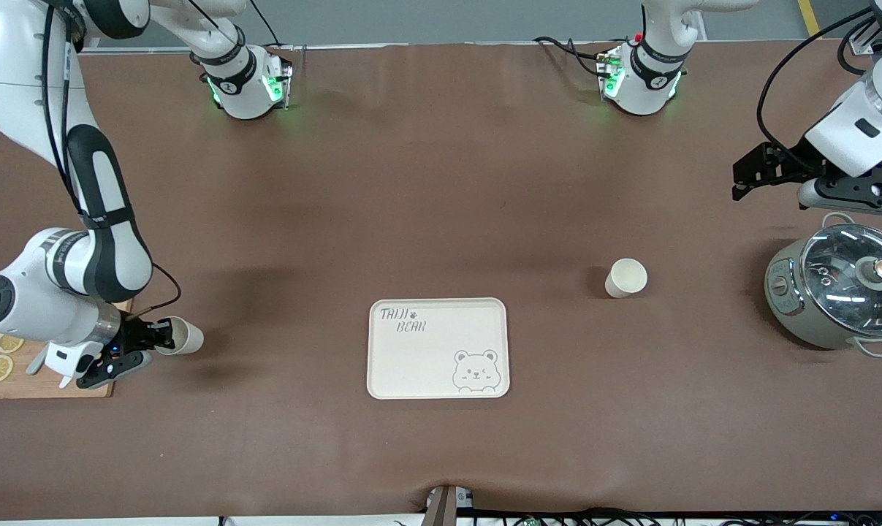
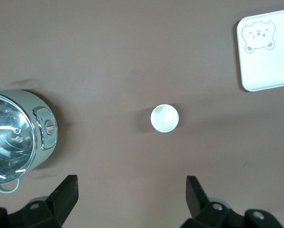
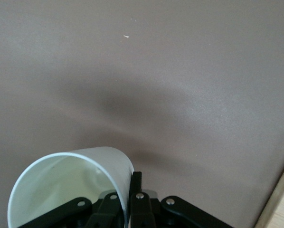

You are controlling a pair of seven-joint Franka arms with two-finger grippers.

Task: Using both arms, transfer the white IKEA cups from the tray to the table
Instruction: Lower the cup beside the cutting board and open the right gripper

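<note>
One white cup [image 1: 180, 336] is being pinched at its rim and held tilted by the right gripper [image 1: 150, 338], low over the table [image 1: 441, 183] beside a wooden board [image 1: 46, 383]. The left gripper [image 1: 749, 174], fingers spread wide, is being held above the second cup [image 1: 625, 277], which is standing upright between a bear tray [image 1: 438, 348] and a lidded pot [image 1: 839, 294].

Matt brown cloth [image 1: 441, 183]; glossy glass (perhaps) lid [image 1: 853, 281].

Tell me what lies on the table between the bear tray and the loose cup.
Nothing: only bare brown table separates the bear tray from the loose cup, as both the front and left wrist views show.
</note>
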